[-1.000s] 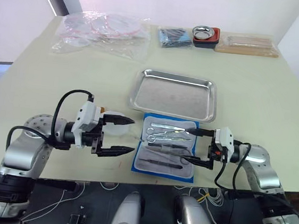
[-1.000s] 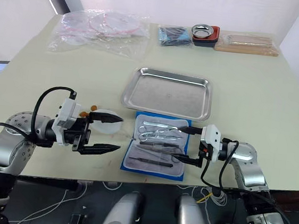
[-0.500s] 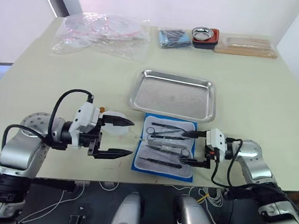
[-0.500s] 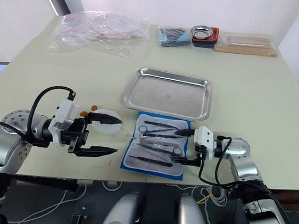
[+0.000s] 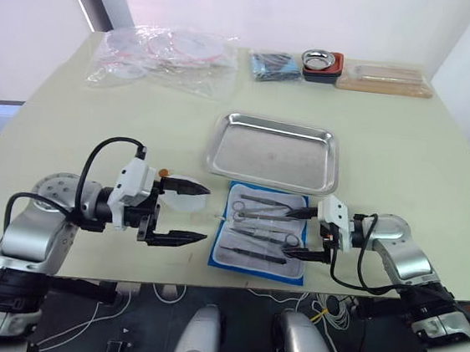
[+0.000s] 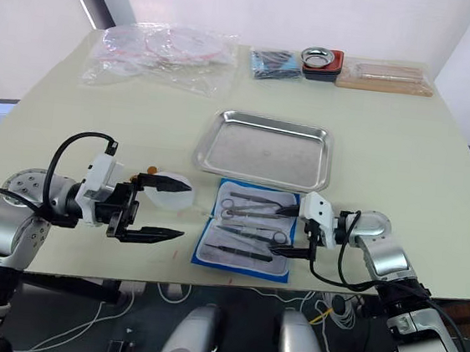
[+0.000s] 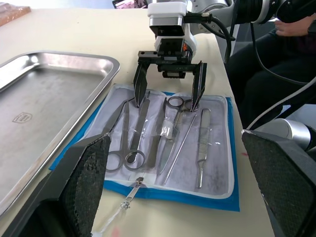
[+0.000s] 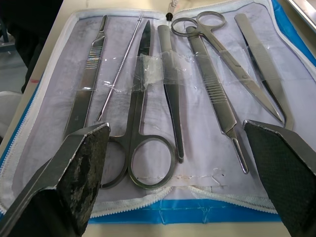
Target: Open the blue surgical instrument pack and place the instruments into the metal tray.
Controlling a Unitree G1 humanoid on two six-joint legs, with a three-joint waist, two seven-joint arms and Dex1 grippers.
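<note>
Lay unzipped, blue surgical instrument pack [image 5: 259,238], at 6 o'clock of metal tray [image 5: 273,151]. Spread wide, right gripper [image 5: 306,231] over instruments [image 8: 163,89]; left gripper [image 5: 187,214] likewise released. Best pinched singly, beneath clear strap.

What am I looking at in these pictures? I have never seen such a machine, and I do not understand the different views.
It is a humanoid robot with two arms at a table. Two pictures come from its head, and one from each wrist. The left gripper and the right gripper are both open and hold nothing. Between them lies the blue surgical instrument pack, opened flat, with the instruments in it, scissors and forceps among them. The right gripper is over its edge. Beyond the pack is the metal tray, empty.
</note>
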